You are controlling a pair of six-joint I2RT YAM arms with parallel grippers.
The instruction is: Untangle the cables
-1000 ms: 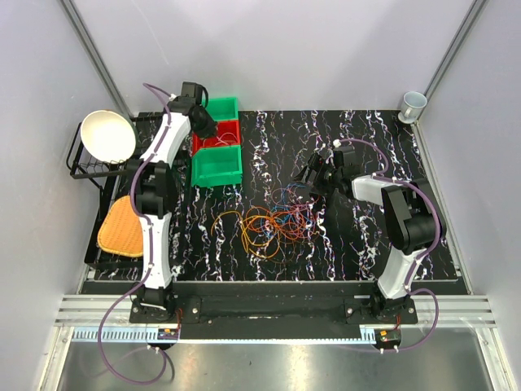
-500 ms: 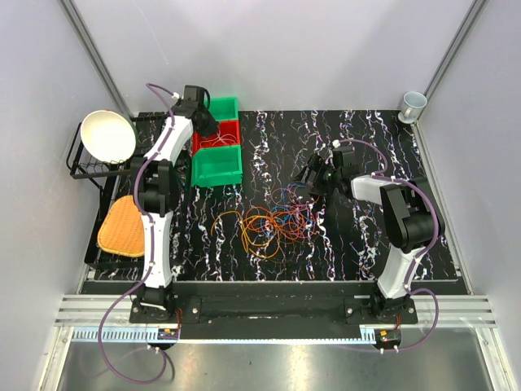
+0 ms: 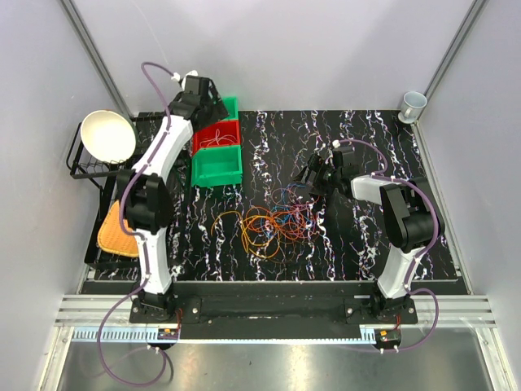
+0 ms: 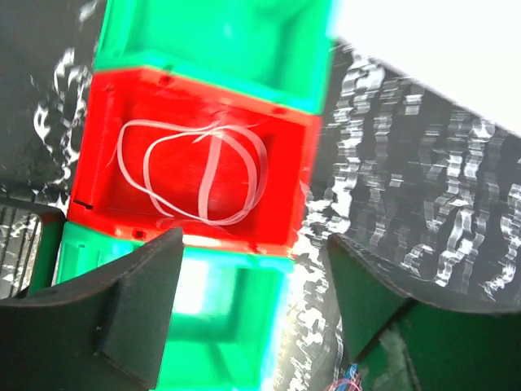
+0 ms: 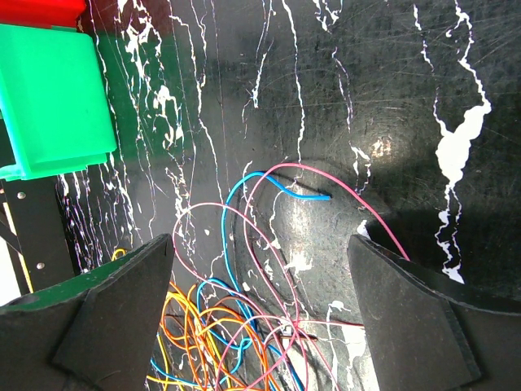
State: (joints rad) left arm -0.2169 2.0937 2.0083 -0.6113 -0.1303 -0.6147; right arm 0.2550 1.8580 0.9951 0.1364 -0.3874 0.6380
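The left gripper [image 3: 210, 104] has risen clear above the red bin [image 3: 216, 138], jaws wide and empty, and one coiled cable [image 4: 208, 177] lies inside that bin: one strand sorted, I judge. The tangle of cables [image 3: 273, 224] lies nearer the bases, right of the bin, with the right gripper [image 3: 313, 177] unmoved over its far edge, wide open
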